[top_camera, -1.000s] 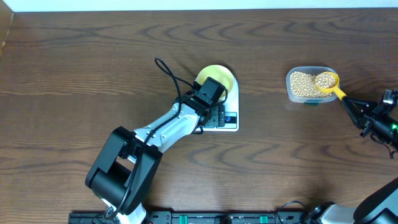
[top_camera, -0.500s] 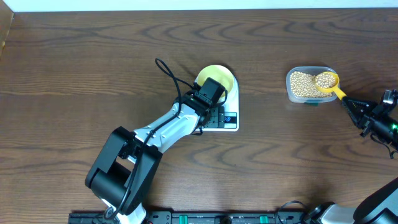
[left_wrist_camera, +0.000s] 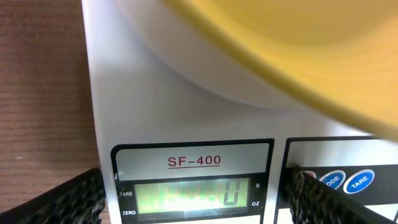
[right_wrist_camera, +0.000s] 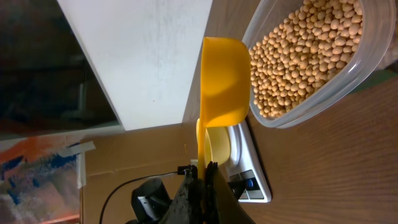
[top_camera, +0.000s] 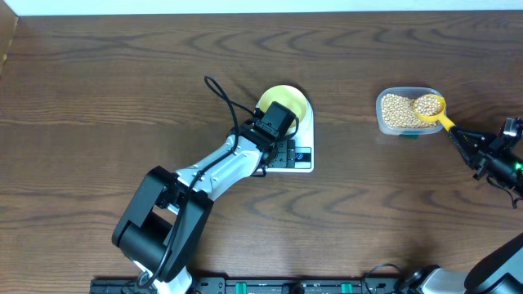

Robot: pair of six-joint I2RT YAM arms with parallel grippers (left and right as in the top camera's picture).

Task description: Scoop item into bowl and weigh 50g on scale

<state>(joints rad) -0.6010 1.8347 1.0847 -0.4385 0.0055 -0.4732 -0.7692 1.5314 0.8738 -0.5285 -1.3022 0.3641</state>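
Towards the worktop's middle: scale point(top_camera: 304, 161) with bowl point(top_camera: 299, 100) on top, no beans seen in it, display at zero. Straddling the scale's front edge, spread wide and holding nothing: left claw point(left_wrist_camera: 196, 200). Near the right edge: tub point(top_camera: 381, 116) of beans point(top_camera: 395, 110), heaped scoop point(top_camera: 429, 104) over it. Pinched tight on the scoop's handle: right claw point(top_camera: 462, 141). Beans hard, smooth and light, so likely to roll and bounce from a tilted scoop. Best gripped at the handle, carried level, tipped slowly. Bowl probably light, apt to slide if nudged.
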